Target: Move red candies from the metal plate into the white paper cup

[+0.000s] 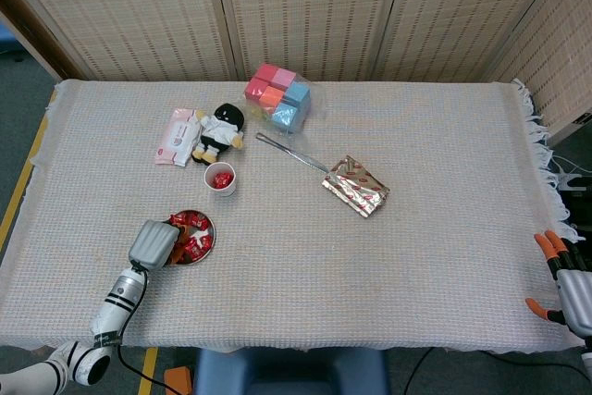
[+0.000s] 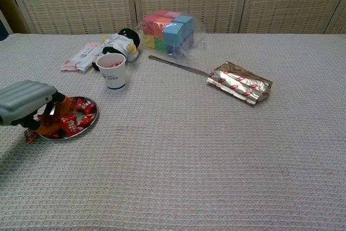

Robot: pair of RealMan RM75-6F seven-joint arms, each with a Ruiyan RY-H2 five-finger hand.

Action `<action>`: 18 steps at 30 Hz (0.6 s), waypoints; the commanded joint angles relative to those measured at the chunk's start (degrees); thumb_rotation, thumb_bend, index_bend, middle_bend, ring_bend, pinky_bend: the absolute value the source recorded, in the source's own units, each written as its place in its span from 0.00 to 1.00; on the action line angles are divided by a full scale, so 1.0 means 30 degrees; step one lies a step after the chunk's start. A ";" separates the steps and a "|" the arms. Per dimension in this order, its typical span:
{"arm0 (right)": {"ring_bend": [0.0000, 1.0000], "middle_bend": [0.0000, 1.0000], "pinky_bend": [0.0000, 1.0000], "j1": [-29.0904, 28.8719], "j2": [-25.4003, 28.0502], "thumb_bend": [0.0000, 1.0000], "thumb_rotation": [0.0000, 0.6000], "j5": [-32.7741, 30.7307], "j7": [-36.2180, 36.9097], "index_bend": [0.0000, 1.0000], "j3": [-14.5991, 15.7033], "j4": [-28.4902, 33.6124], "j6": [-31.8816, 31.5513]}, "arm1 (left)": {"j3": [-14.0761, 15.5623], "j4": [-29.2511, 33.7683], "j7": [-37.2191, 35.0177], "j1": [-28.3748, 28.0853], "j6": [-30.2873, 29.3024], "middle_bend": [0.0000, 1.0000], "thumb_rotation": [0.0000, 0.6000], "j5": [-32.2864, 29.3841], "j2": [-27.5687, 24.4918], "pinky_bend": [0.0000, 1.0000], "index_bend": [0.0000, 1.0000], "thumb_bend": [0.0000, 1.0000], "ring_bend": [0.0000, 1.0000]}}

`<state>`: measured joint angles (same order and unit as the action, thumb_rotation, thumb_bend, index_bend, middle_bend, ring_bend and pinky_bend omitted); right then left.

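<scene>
Down at the near left, the left hand (image 2: 24,103) sits over the left edge of the metal plate (image 2: 89,121), its orange-tipped fingers (image 2: 61,103) curled down among the red candies (image 2: 73,120); whether it actually holds one I cannot tell. 1 candy (image 2: 30,136) lies on the cloth just off the plate's left rim. Just beyond the plate stands the white paper cup (image 2: 113,71), with red candies already inside. Farther back lie a wipes packet (image 1: 176,136), a plush doll (image 1: 220,130) and a bag of colored blocks (image 1: 277,96); metal tongs (image 1: 289,154) and a foil packet (image 1: 356,186) lie to the right. At the near right table edge, the right hand (image 1: 562,279) rests with fingers apart, holding nothing.
</scene>
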<state>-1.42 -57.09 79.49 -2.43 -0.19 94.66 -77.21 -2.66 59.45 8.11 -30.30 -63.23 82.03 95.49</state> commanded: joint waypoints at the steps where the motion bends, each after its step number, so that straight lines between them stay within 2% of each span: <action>1: 0.00 0.00 0.18 0.0005 0.0004 0.09 1.00 0.0006 -0.0004 0.00 0.0001 0.0000 -0.0009 | -0.0021 0.0018 -0.0046 -0.0023 0.0041 0.59 1.00 -0.0003 -0.0032 1.00 0.61 0.44 0.56; 10: 0.00 0.00 0.19 0.0028 0.0033 0.09 1.00 0.0000 0.0045 0.00 -0.0014 0.0006 -0.0048 | -0.0308 0.0377 -0.0102 -0.0243 0.0218 0.60 1.00 -0.0109 -0.0213 1.00 0.62 0.45 0.57; 18: 0.00 0.00 0.19 0.0003 0.0043 0.09 1.00 -0.0047 0.0040 0.00 -0.0036 -0.0009 0.0009 | -0.0992 0.1327 -0.0041 -0.0655 0.0083 0.60 1.00 -0.0256 -0.0783 1.00 0.62 0.46 0.57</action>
<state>-1.40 -56.95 79.35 -2.29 -0.31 94.63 -77.20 -5.39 63.15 7.85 -32.05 -63.00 81.37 93.38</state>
